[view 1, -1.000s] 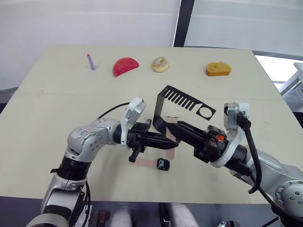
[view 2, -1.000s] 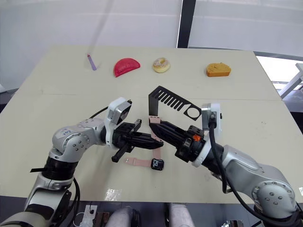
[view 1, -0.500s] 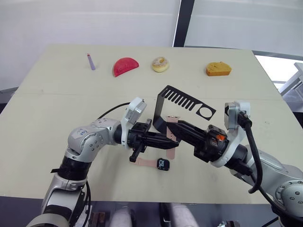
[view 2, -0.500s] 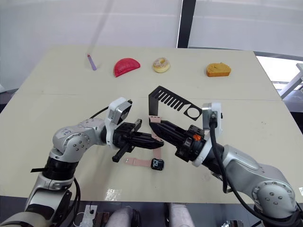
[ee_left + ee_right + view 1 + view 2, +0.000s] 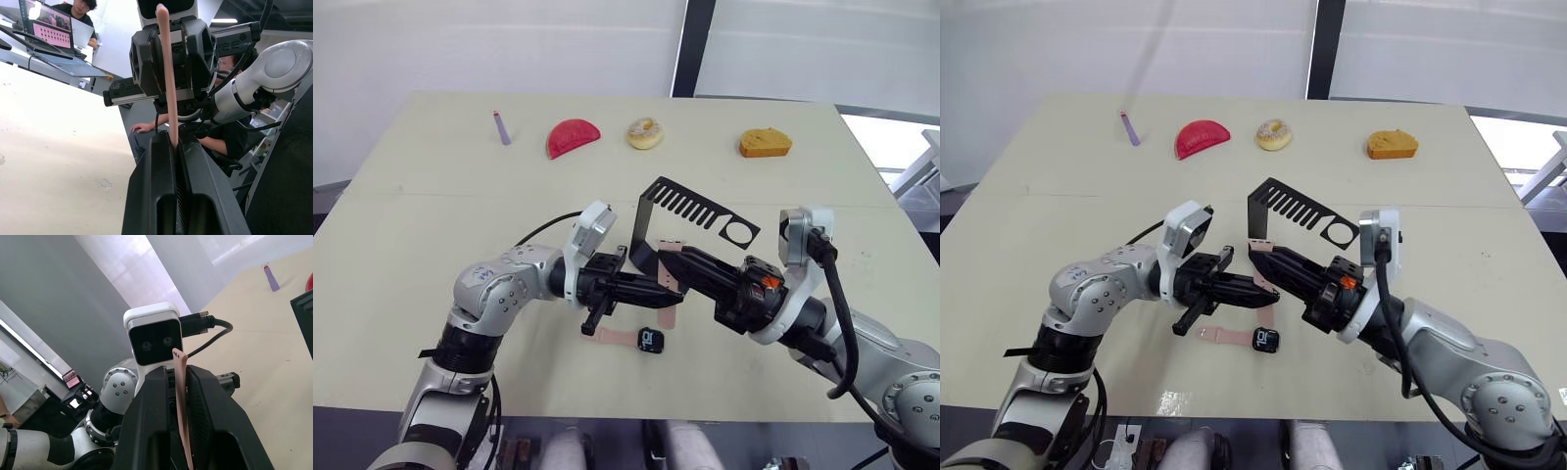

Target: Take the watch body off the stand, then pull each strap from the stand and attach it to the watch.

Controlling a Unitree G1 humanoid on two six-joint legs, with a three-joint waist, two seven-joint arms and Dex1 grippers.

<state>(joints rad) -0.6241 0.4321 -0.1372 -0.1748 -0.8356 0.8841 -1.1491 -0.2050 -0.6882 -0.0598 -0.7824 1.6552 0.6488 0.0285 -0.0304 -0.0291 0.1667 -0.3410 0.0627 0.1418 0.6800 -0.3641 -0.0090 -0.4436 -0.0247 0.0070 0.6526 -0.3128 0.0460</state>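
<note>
Watch body (image 5: 649, 339) is off the stand, lying on the table (image 5: 431, 215) at lower centre of the head view, with one pink strap (image 5: 612, 337) running out from its left side; looks attached, but the joint is too small to confirm.

Second strap (image 5: 671, 294) is in the air just above it, pinched from both sides. My left pincer (image 5: 658, 291) is clamped on it, per the left wrist view (image 5: 168, 98); my right pincer (image 5: 668, 264) is clamped on it too, per the right wrist view (image 5: 182, 401).

So the step in hand is strap two, mid hand-to-hand regrasp. My read on the next move: one pincer lets go, and the strap end gets lined up with the free side of the body.

The stand (image 5: 690, 211) sits empty just behind. The lug slot is too small to make out.
</note>
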